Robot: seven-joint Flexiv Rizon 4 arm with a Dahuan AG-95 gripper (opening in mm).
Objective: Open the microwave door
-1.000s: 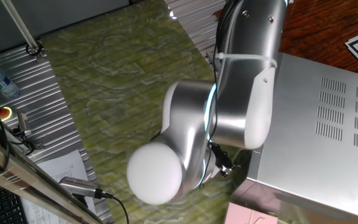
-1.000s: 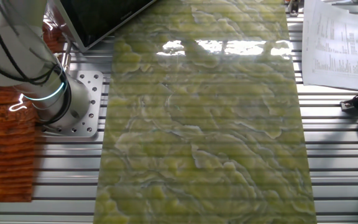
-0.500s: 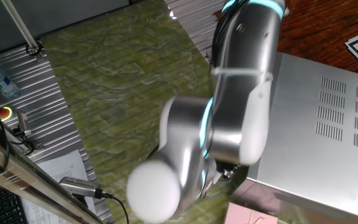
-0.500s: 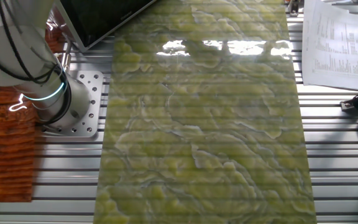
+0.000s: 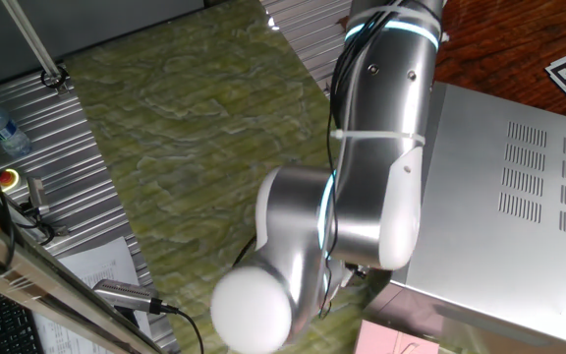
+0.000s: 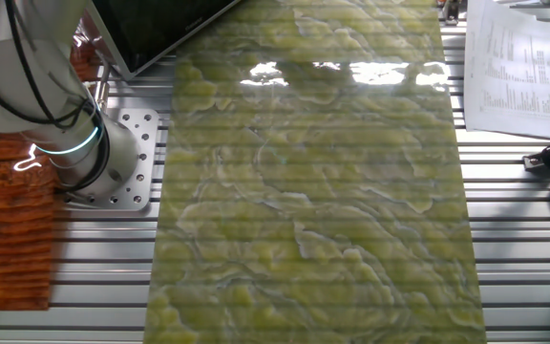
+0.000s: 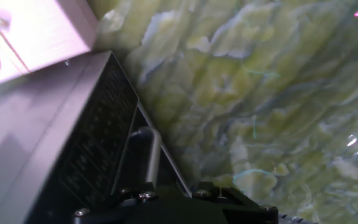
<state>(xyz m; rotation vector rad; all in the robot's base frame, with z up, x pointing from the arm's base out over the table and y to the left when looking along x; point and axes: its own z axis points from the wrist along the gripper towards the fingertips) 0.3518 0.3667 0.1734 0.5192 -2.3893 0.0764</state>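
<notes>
Gripper: only its black body [image 7: 185, 205] shows at the bottom edge of the hand view; fingers hidden, so whether it is spread or closed cannot be told
Door position: the microwave door [image 7: 104, 143] lies just ahead and left of the hand, its handle [image 7: 151, 155] just above the black body
Door look: dark dotted glass, slim silver bar handle, silver frame
Microwave [image 5: 499, 197]: vented silver casing, right of the arm [image 5: 362, 197], on the green marbled mat [image 6: 313, 191]
Pink box [image 7: 23, 31]: beyond the door
</notes>
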